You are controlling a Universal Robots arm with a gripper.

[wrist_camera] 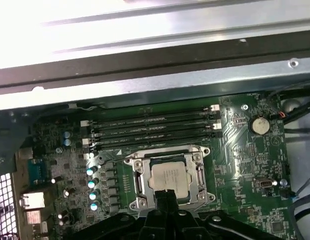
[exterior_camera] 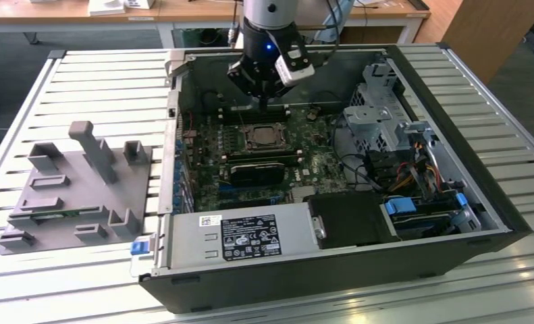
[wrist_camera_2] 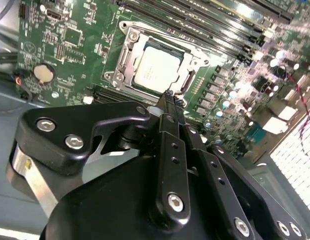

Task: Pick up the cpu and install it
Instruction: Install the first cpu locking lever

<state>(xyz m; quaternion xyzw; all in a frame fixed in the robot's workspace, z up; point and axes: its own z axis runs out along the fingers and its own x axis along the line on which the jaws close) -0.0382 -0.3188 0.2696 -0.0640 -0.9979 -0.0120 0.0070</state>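
Note:
The cpu [exterior_camera: 264,138] [wrist_camera_2: 155,67] [wrist_camera: 169,176] is a silver-topped square lying flat in the metal-framed socket [wrist_camera_2: 126,55] [wrist_camera: 139,181] on the green motherboard, inside the open computer case. My gripper [exterior_camera: 264,105] [wrist_camera_2: 168,96] [wrist_camera: 167,193] hangs over the board with its black fingers pressed together and nothing between them. In both wrist views the fingertips line up with one edge of the cpu. Whether they touch it I cannot tell.
Memory slots [wrist_camera: 152,131] run along one side of the socket. A black heat sink [exterior_camera: 256,171], cables and a drive cage [exterior_camera: 379,111] crowd the case. The grey holder block [exterior_camera: 77,189] with upright posts stands on the slatted table at the exterior view's left.

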